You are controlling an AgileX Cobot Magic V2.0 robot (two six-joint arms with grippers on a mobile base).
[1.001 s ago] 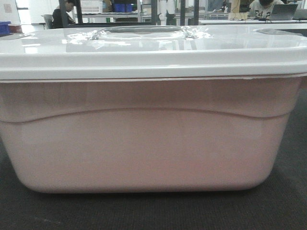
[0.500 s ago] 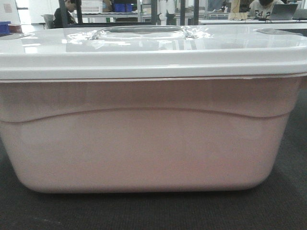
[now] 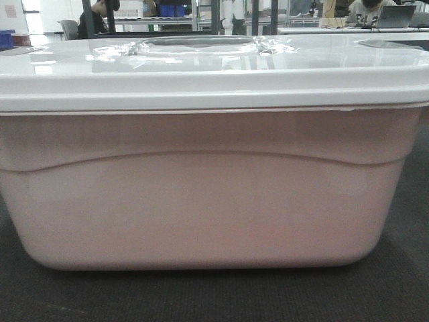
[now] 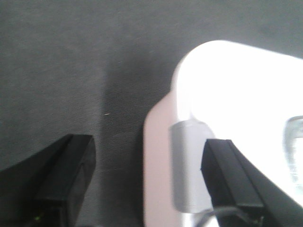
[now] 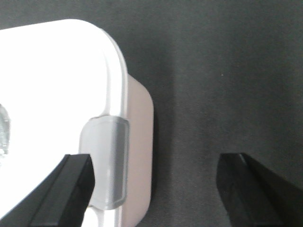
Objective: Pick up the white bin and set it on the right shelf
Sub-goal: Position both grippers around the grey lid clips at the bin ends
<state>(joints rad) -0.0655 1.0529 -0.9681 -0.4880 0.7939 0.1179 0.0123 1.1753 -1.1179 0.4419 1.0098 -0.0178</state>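
The white bin (image 3: 201,201) fills the front view, pale pinkish with a glossy white lid (image 3: 201,77) and a recessed handle (image 3: 198,43), standing on dark carpet. My left gripper (image 4: 149,177) is open and hovers over the bin's left end (image 4: 158,156). One finger is over the carpet, the other over the lid beside a grey latch (image 4: 189,165). My right gripper (image 5: 158,187) is open and straddles the bin's right end (image 5: 139,142) and its grey latch (image 5: 106,163) the same way. Neither gripper holds anything. The right shelf is out of view.
Dark carpet (image 3: 402,288) surrounds the bin. Far behind it are dark upright posts (image 3: 258,17), blue crates (image 3: 171,10), tables with a laptop (image 3: 395,15) and seated people (image 3: 90,20).
The bin has not moved. Only the person at the far back left has shifted a little.
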